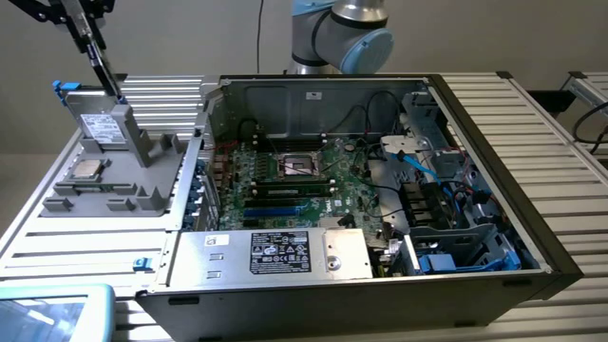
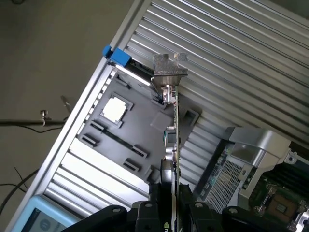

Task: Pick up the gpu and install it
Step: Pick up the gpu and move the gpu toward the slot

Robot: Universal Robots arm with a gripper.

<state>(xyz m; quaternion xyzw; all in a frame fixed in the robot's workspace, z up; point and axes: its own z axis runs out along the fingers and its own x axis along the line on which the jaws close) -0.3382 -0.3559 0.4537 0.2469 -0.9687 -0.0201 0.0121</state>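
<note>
My gripper (image 1: 84, 30) is shut on the gpu (image 1: 101, 65) at the exterior view's upper left. The card hangs edge-on above the grey holder tray (image 1: 133, 206), and its lower end is near the tray's upright stand (image 1: 131, 135). In the wrist view the gpu (image 2: 172, 121) runs as a thin green edge from between my gripper's (image 2: 172, 212) black fingers (image 2: 145, 212) out to its metal bracket (image 2: 170, 67). It is lifted off the grey tray (image 2: 140, 121). The open computer case (image 1: 494, 142) with the green motherboard (image 1: 285, 182) lies to the exterior view's right of the tray.
A CPU (image 1: 85, 169) and a silver labelled part (image 1: 102, 128) rest on the tray. Blue tabs sit on the labelled part. The power supply (image 1: 285, 253), drive cages (image 1: 456, 235) and cables (image 1: 418, 160) crowd the case. A light-blue device (image 1: 48, 313) lies at the front.
</note>
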